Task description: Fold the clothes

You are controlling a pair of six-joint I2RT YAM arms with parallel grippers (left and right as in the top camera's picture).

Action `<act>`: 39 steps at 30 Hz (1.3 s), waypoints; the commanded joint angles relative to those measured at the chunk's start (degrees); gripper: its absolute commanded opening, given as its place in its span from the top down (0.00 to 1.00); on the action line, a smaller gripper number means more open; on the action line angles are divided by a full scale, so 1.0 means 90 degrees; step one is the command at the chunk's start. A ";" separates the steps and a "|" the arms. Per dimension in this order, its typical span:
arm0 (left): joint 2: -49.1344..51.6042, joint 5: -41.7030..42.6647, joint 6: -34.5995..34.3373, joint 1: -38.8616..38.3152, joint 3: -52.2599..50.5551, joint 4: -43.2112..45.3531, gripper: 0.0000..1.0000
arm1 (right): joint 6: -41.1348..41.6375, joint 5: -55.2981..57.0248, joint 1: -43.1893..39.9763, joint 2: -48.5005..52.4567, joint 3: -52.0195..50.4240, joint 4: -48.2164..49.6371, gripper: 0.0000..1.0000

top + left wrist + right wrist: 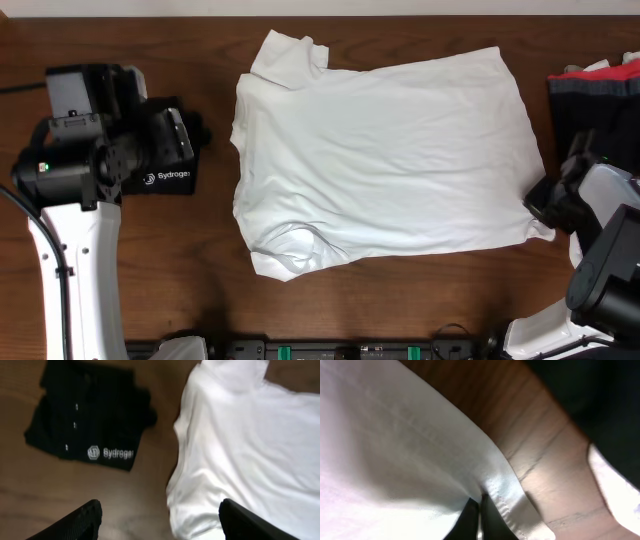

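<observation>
On the counter [200, 290], as shown from overhead, the white T-shirt [385, 160] is spread flat, with the neck end toward the left fingers [188, 135] and the hem toward the right fingers [543, 203]. No fold is seen in it; only one sleeve is rumpled. Partly under the left fingers a black folded shirt [165, 178] is lying. Beyond the right fingers a pile of garments [598, 85] is stacked. The black shirt is judged finished and the pile pending.

From the left wrist, the left fingers are seen wide apart with nothing held between them. The black folded shirt is ahead to one side and the sleeve edge of the white T-shirt ahead to the other, untouched.

From the right wrist, the right fingers are seen together, clamped on the hem edge of the white T-shirt near its corner. Bare counter is exposed just beside the pinch.

Progress is judged early: one corner is gripped, a second grip is not yet taken, and every fold of this garment is left to be made.
</observation>
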 commanded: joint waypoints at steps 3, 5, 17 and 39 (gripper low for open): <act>0.0265 0.0000 -0.0017 0.0002 -0.0299 -0.0464 0.22 | -0.0821 -0.1328 -0.0138 0.0284 -0.0342 0.0112 0.52; 0.0372 0.0151 -0.0041 0.0002 -0.0571 -0.0542 0.23 | -0.0918 -0.1880 -0.0138 -0.0073 -0.0321 0.0114 0.45; 0.1382 0.1712 -0.0039 0.0002 -0.3337 0.0925 0.23 | -0.0911 -0.2742 0.0032 -0.2463 -0.0321 -0.0308 0.37; 0.2011 0.1717 -0.0029 -0.0466 -0.4442 0.3228 0.93 | -0.1061 -0.2023 0.1294 -0.2572 -0.0330 -0.0627 0.38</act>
